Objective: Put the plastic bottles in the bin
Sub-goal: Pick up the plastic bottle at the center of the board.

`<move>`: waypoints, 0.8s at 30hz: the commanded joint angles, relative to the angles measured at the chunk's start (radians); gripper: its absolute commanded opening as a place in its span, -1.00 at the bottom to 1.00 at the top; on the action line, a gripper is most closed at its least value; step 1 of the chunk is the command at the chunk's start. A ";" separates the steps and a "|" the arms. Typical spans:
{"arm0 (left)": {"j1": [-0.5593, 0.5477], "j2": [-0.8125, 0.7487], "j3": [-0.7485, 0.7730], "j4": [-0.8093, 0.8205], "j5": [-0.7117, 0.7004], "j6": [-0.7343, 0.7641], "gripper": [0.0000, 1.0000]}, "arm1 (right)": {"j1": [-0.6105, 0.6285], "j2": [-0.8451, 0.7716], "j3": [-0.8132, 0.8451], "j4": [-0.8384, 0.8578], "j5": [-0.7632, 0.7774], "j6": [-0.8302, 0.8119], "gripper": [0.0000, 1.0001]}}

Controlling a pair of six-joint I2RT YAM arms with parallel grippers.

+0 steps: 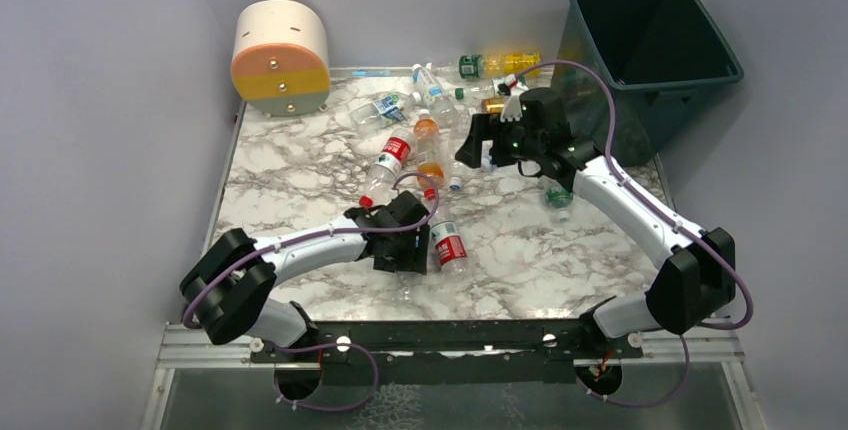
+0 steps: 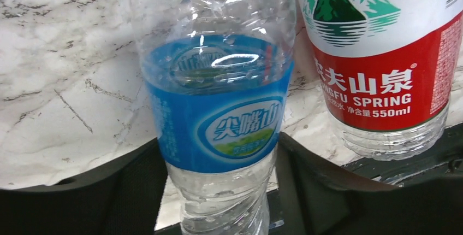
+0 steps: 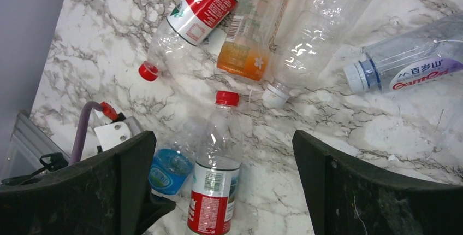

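Left pincer (image 2: 221, 139) first: it's down at the marble table (image 2: 65, 82) with a blue-label bottle (image 2: 218, 109) between its fingers (image 2: 109, 197). Both black fingers touch the label's sides, so that's a pinch. Just to the right of that pincer lies a red-label bottle (image 2: 382, 65), close alongside the blue one. Over to my right pincer (image 3: 223, 135): spread wide, hanging above the table, gripping nothing. Straight below its gap lies a red-capped bottle (image 3: 215, 186), cap pointing away. Past that cap there's an orange-drink bottle (image 3: 248, 43), a clear bottle (image 3: 316, 33) next to it, and a purple-label bottle (image 3: 409, 65) off to the right. Farther back, a yellow-drink bottle (image 1: 505, 62) lies by the rear wall. Beyond and to the right of the right pincer stands the bin (image 1: 680, 100), dark teal, at the far corner. Far left, a small rounded chest of drawers.
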 commanded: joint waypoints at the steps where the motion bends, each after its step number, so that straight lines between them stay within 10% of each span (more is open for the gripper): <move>1: -0.006 -0.012 -0.005 0.036 -0.027 -0.006 0.25 | 0.005 -0.014 -0.016 0.046 -0.036 0.008 0.99; 24: -0.004 -0.284 0.304 0.001 -0.129 0.180 0.04 | 0.005 -0.033 0.049 0.141 -0.326 0.155 0.99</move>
